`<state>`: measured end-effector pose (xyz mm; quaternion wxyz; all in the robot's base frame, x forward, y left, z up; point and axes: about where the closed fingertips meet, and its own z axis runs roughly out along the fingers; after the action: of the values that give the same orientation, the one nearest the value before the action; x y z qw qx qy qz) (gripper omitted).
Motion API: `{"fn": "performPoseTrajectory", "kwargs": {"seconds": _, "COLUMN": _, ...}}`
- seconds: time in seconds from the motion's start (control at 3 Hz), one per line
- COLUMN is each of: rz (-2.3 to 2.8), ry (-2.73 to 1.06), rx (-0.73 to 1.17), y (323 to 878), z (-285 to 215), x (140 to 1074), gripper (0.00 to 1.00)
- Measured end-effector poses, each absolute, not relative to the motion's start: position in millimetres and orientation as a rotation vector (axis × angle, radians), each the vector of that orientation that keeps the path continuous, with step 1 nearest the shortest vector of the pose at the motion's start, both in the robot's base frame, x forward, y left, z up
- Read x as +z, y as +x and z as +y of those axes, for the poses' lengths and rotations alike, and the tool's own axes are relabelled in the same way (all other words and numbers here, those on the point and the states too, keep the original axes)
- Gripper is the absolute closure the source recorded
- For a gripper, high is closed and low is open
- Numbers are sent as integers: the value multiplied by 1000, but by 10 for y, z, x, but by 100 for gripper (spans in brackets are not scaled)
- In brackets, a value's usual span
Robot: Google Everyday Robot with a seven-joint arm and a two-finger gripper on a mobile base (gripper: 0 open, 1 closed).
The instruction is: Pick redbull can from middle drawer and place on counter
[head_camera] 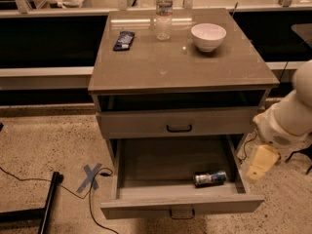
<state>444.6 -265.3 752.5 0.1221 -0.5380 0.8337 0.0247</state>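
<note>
The redbull can (210,178) lies on its side in the front right of the open middle drawer (146,167), which is pulled out from the cabinet. The upper drawer (178,123) with the same dark handle is closed. The counter (180,65) is the glossy grey-brown top of the cabinet. My gripper (261,163) hangs from the white arm (292,116) at the right, just outside the drawer's right side. It is above and to the right of the can and apart from it.
On the counter stand a clear plastic bottle (164,12), a white bowl (208,36) and a dark flat packet (124,40). A blue tape cross (90,177), cables and a black bar (48,204) lie on the floor at the left.
</note>
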Motion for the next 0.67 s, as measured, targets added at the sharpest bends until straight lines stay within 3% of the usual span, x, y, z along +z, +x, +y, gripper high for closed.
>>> {"fn": "performPoseTrajectory", "kwargs": {"seconds": 0.33, "rz": 2472, "ry": -1524, "rx": 226, "y": 4577, "z": -2588, "x": 6620, "gripper": 0}}
{"fn": "performPoseTrajectory", "kwargs": {"seconds": 0.67, "rz": 2443, "ry": -1488, "rx": 214, "y": 4748, "z": -2572, "x": 6434, "gripper": 0}}
